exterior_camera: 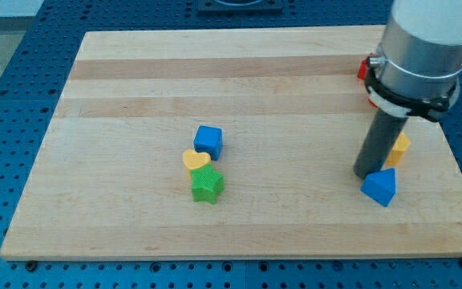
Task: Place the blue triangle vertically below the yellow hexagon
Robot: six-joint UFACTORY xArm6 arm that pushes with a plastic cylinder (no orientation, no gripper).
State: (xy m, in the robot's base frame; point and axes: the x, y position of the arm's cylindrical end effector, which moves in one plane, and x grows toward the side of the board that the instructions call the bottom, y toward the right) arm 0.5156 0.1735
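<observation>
A pale wooden board (135, 88) with lengthwise grain bands fills most of the view and sits on a blue perforated metal table (14, 88) that shows around its edges. The arm's grey and white cylindrical body (423, 40) enters from the view's top right, with a black collar beneath it and a straight dark rod (379, 144) running down from that. The arm carries no gripper, so nothing is clasped or let go; it ends in the tip (367, 172), which rests on the board at the view's right. A blue triangle-shaped block (379, 187) lies just below and slightly right of the tip, very near or touching it; contact cannot be confirmed. A yellow hexagon block (400, 149), partly hidden, sits just right of the rod and above and to the right of the blue triangle, a short gap apart. A red block (361, 70) shows only as a sliver at the arm body's left edge; its shape cannot be made out. Near the board's centre, well apart from the tip, three blocks cluster: a blue cube (208, 142) uppermost, a yellow heart-shaped block (196, 160) touching its lower left, and a green star-shaped block (207, 186) touching the heart from below.
</observation>
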